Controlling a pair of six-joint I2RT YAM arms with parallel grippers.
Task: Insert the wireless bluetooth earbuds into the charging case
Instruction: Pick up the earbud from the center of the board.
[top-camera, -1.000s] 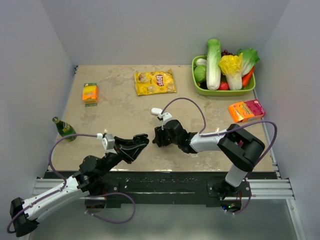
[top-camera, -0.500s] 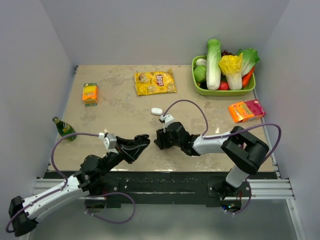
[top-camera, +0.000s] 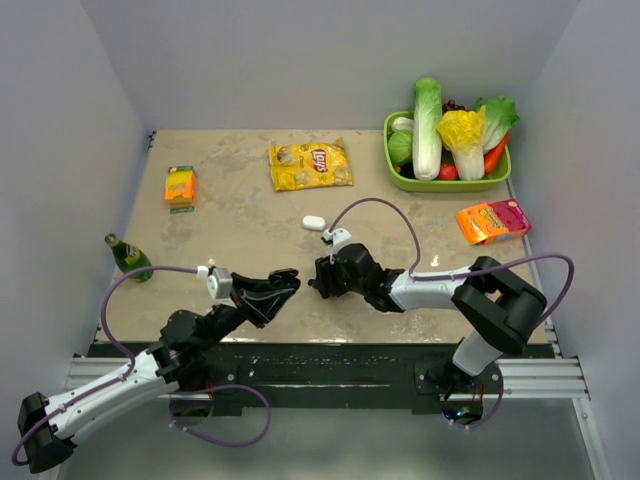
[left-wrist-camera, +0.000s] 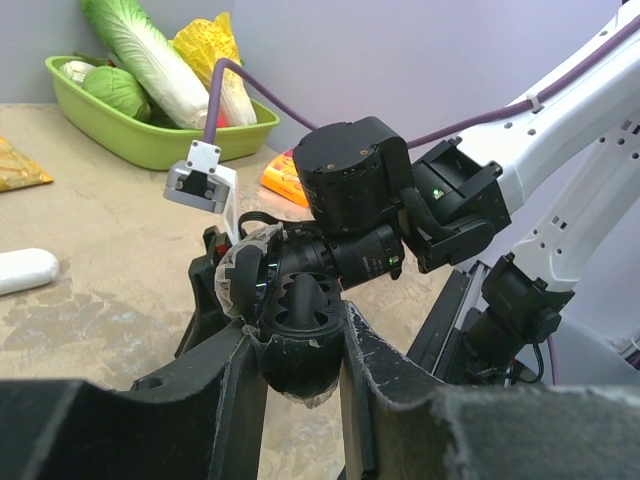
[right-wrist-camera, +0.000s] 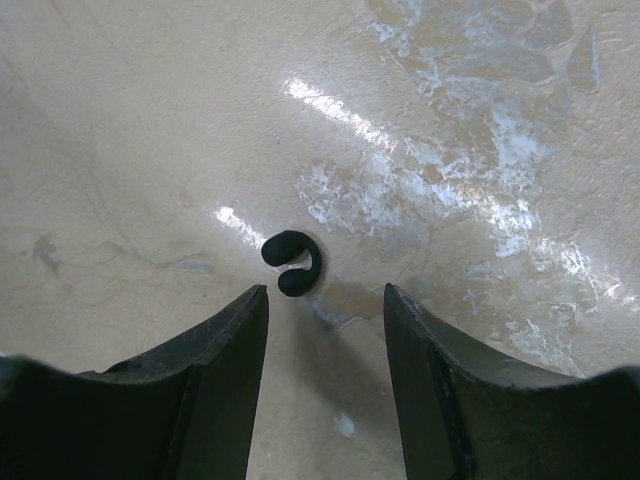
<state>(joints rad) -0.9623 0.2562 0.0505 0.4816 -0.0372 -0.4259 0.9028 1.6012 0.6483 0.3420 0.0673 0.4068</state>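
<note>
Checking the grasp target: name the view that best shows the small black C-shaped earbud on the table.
Right wrist: the small black C-shaped earbud lies sharp on the tabletop, just beyond the open right end effector. Top external shows it only as a small dark speck, and left wrist does not show it.

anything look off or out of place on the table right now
The green bottle stands upright at the table's left edge. A dark earbud lies loose between the open right tool's fingers, away from the white case.
</note>
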